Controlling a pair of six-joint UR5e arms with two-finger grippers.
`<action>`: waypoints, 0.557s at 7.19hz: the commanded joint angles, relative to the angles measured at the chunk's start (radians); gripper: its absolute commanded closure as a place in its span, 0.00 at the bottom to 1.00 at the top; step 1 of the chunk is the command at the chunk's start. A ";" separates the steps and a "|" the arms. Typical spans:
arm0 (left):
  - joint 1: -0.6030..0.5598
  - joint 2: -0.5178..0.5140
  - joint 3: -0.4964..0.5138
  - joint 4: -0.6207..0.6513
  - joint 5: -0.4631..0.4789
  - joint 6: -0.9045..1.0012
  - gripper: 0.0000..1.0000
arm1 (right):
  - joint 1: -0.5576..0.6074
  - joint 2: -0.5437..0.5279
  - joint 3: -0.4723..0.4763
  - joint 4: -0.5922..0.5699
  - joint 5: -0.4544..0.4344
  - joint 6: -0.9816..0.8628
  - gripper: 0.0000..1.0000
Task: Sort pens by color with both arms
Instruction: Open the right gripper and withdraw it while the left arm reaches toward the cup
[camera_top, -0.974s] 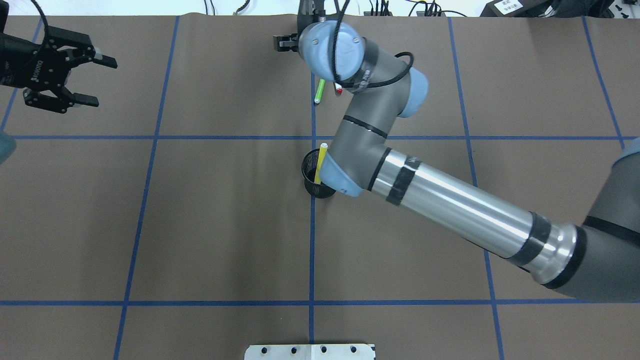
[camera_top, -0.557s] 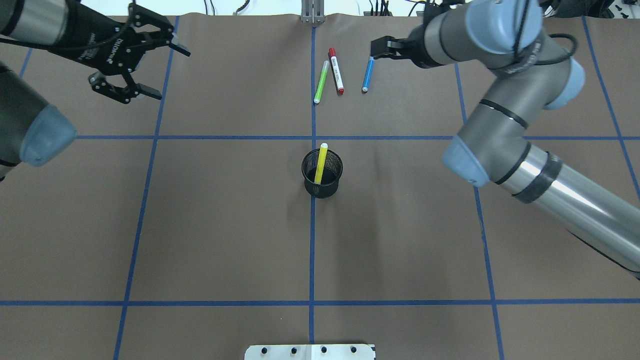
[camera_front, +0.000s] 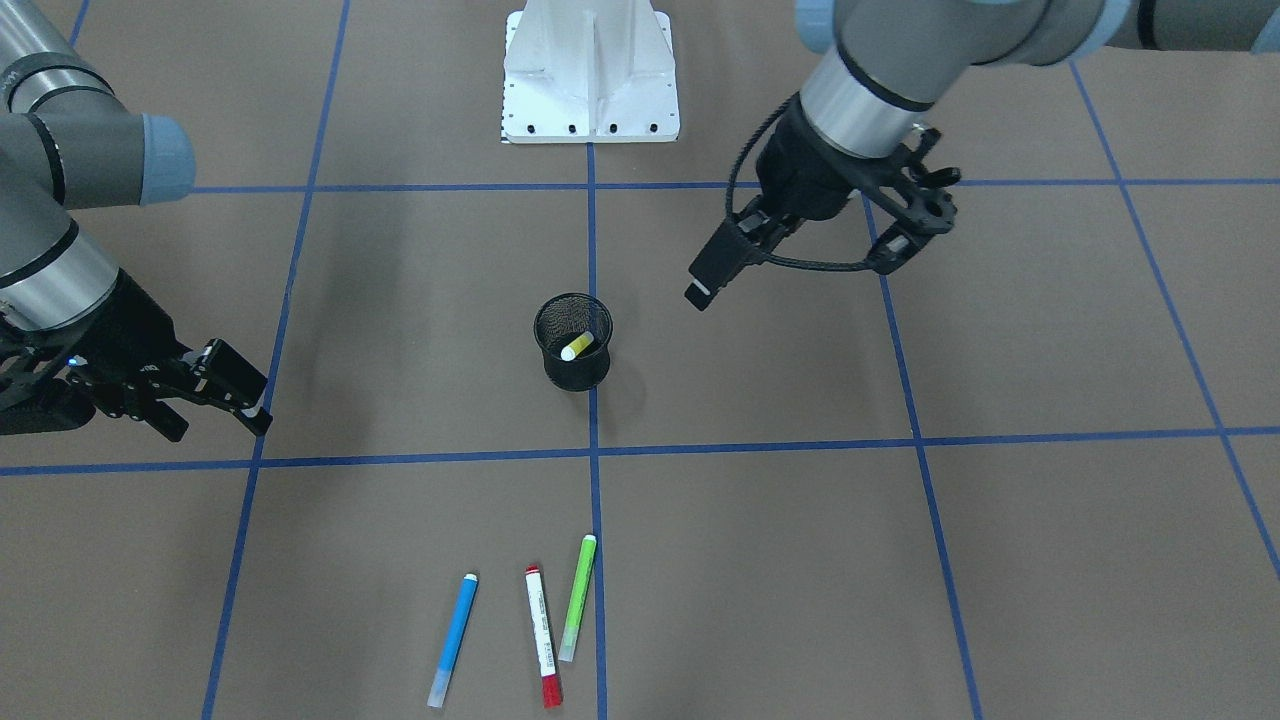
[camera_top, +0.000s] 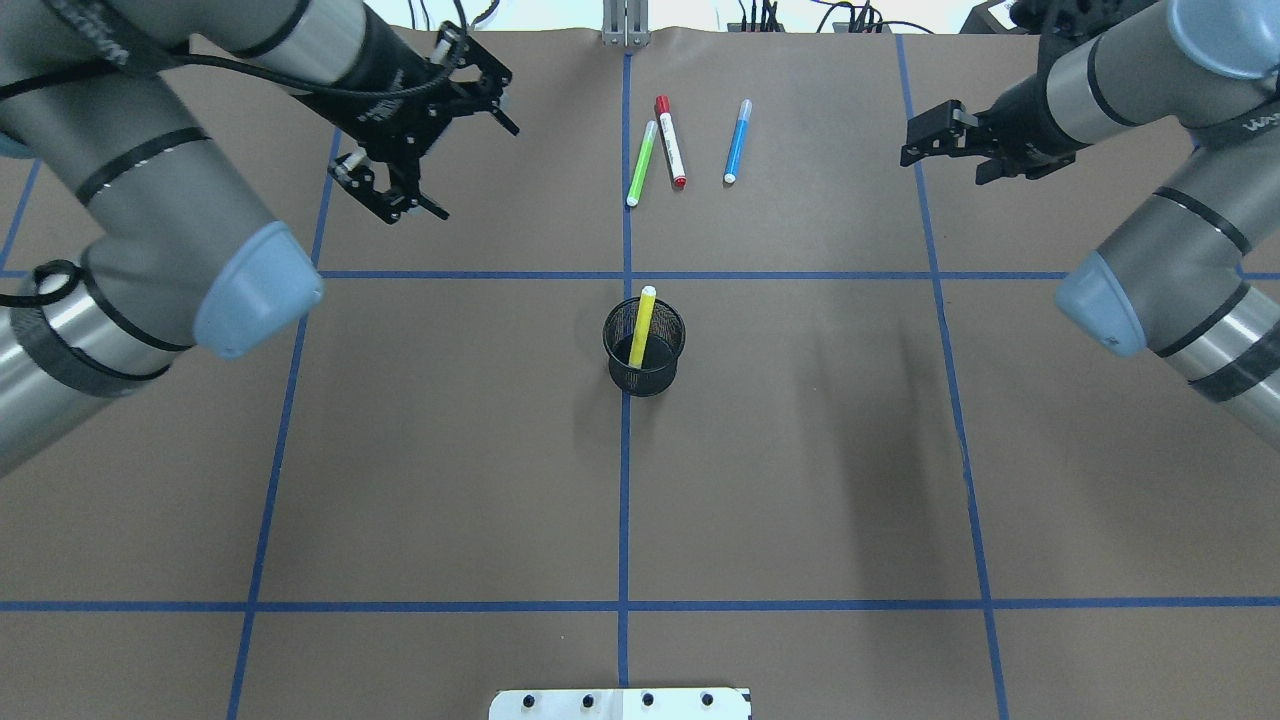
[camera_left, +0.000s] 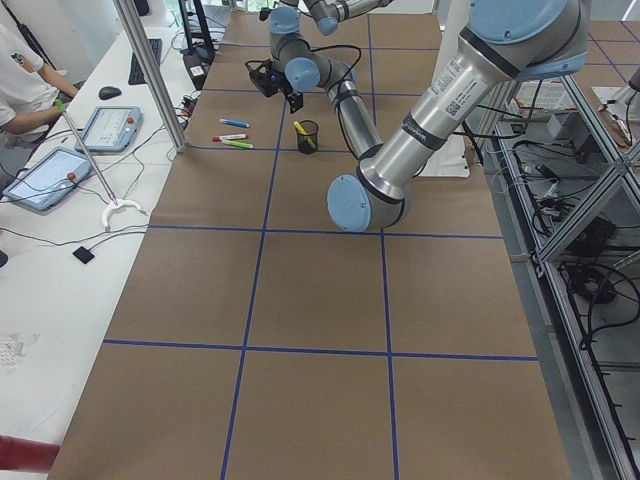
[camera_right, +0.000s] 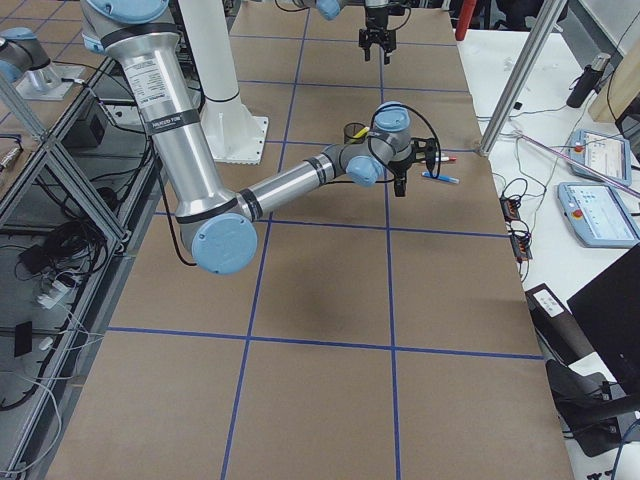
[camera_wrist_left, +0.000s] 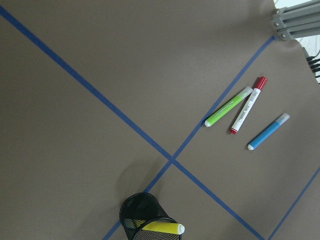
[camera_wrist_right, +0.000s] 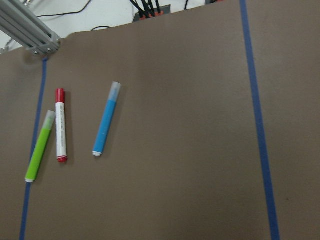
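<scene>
Yellow pen (camera_top: 641, 328) stood tilted inside the black mesh cup (camera_top: 645, 380), its white tip above the rim. The cup stood on a blue tape line (camera_top: 624, 500) of the brown paper-covered bench (camera_top: 450, 450).

The other three pens lay flat on the bench beyond the cup, on the side away from the robot. The lime green pen (camera_top: 641, 163) and the red-capped white pen (camera_top: 670, 142) lay straight beyond the cup, close side by side. The wrist views showed a narrow gap between them. The blue pen (camera_top: 737, 141) lay beyond the cup and to the robot's right of it, clearly apart from the red one.

The left claw (camera_top: 478, 170) hung above the bench, beyond the cup and to the robot's left of it. Its jaws were spread wide and it held nothing. The right claw (camera_top: 912, 140) hung beyond the cup and well to the robot's right of it. Its jaws were parted and it too was empty. Neither claw touched a pen, and both wrist cameras looked down on the three loose pens.

Judged step: between grasps, with one pen in the cup and three yet to be handled. The left claw was nearer the green pen and the right claw nearer the blue.

The next move would probably be to bring the empty left claw over the cup. Picking up a loose pen would call for turning the jaws to straddle the barrel crosswise. The green and red pens would need the most care, since the slim gap between them leaves little room for a finger. The blue pen, lying alone, looked the easier pick.
</scene>
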 joint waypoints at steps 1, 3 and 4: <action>0.121 -0.166 0.085 0.155 0.194 0.088 0.00 | 0.004 -0.047 -0.002 0.032 0.016 -0.038 0.00; 0.172 -0.177 0.088 0.149 0.302 0.266 0.00 | 0.003 -0.059 -0.004 0.046 0.015 -0.038 0.00; 0.195 -0.181 0.100 0.149 0.398 0.379 0.00 | 0.003 -0.062 -0.007 0.048 0.015 -0.036 0.00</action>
